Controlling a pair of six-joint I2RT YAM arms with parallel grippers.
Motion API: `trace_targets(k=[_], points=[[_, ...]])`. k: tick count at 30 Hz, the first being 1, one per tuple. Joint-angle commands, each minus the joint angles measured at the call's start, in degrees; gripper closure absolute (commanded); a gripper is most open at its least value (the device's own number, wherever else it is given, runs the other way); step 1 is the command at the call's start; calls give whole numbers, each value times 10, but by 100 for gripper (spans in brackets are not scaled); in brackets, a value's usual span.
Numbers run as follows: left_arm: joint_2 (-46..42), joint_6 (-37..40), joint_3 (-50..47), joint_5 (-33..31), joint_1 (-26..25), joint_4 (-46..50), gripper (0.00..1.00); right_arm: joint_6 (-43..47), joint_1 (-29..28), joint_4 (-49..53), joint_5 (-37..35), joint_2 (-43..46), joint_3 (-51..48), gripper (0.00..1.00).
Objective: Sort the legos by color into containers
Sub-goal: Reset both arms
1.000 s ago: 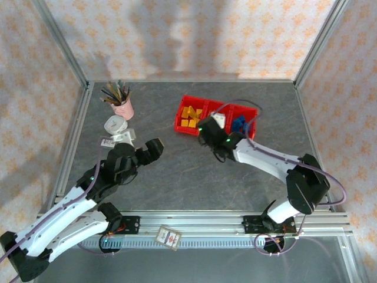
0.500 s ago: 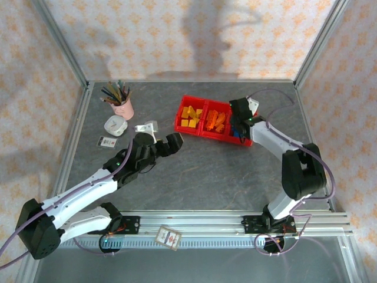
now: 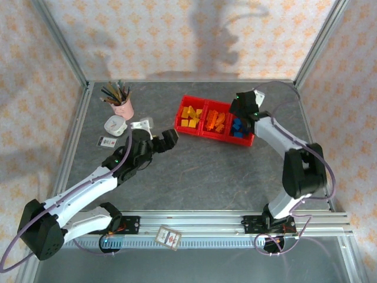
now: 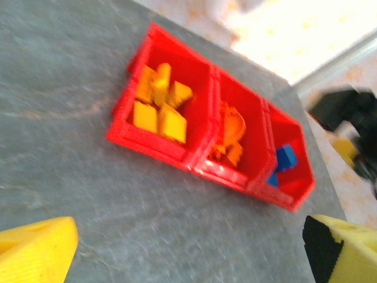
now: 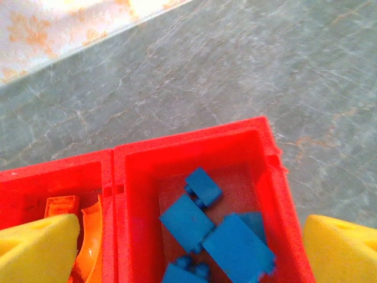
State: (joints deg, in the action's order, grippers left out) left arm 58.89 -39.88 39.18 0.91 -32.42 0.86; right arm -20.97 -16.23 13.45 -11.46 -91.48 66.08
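The tray (image 3: 200,133) holds five yellow bricks (image 4: 159,106), perhaps four orange bricks (image 4: 230,132) and five blue bricks (image 5: 218,236). The right gripper (image 3: 240,111) hangs over the blue bricks, wide open and empty. The left gripper (image 4: 188,250), at the tray's 8 o'clock, is likewise spread and empty.

Left pincer (image 4: 188,254) jaws wide apart, empty, arm stretched forward. Right pincer (image 5: 189,254) jaws wide apart, empty, arm extended.

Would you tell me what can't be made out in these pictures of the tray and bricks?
- Top view: the right gripper covers some of the blue bricks in the tray, so they cannot be counted.
- Right wrist: a finger and the picture's edge cut off the orange bricks.
- Left wrist: blur hides the orange bricks' shapes.
- Top view: the card has print too small to read.
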Motion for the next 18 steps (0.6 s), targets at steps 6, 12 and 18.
trace_targets(k=[6, 12, 18], points=[[-35, 129, -28, -219, 183, -3, 1, 33, 1, -169, -221, 171, -245, 0], [4, 262, -150, -271, 277, -245, 1, 89, 44, -384, -257, 169, -386, 0], [120, 347, -265, -211, 294, -587, 1, 118, 110, -569, -131, 111, -442, 0]])
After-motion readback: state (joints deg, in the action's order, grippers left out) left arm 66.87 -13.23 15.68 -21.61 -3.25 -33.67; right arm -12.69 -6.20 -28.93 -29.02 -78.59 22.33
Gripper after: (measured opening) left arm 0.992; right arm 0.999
